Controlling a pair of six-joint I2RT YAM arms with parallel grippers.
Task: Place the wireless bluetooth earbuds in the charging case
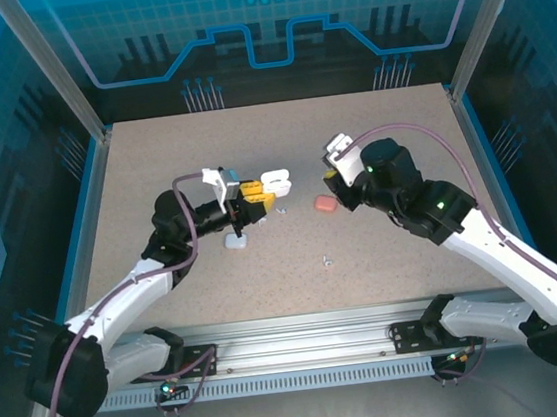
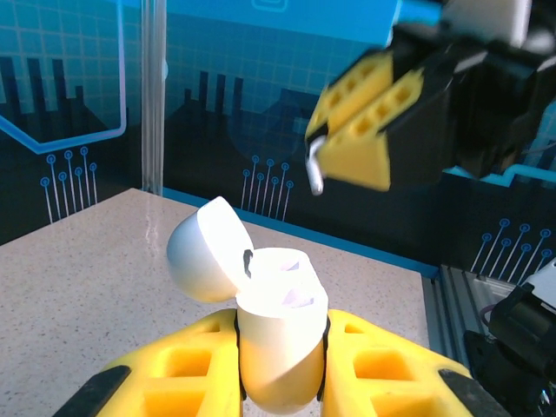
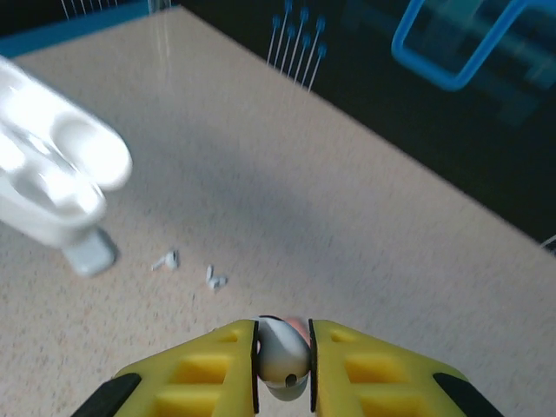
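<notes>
Speckled beige desk (image 1: pixel 153 162), walled by a blue-patterned enclosure with aluminium posts.

Item 1. Left pincer (image 2: pixel 282 347) (image 1: pixel 256 191): yellow fingers closed firmly on the lower body of the open white charging case (image 2: pixel 280 321) (image 1: pixel 275 181). The case is held upright, clear of the desk, and sticks out past the fingertips. Its lid (image 2: pixel 204 252) is hinged back to one side, and the two earbud wells face up.

Item 2. Right pincer (image 3: pixel 283 339) (image 1: pixel 332 175) (image 2: pixel 339 152): fingers nearly together, pinching a single white earbud (image 3: pixel 282 356) (image 2: pixel 314 165) between the pads. In the left wrist view this pincer hangs above and a little beyond the open case. The earbud is at its tip and apart from the case mouth.

Item 3. Pink case (image 1: pixel 324 203): on the desk, just beneath the right pincer and between the two pincers in the top view.

Item 4. Small white case (image 1: pixel 236 241) (image 3: pixel 87 252): on the desk below the left pincer, on the near side, well apart from the right pincer.

Item 5. Two loose white earbuds (image 3: pixel 215 280): lying on the desk ahead of the right pincer, just beside the small white case. Both are untouched by either pincer, and their orientation is too small to tell.
</notes>
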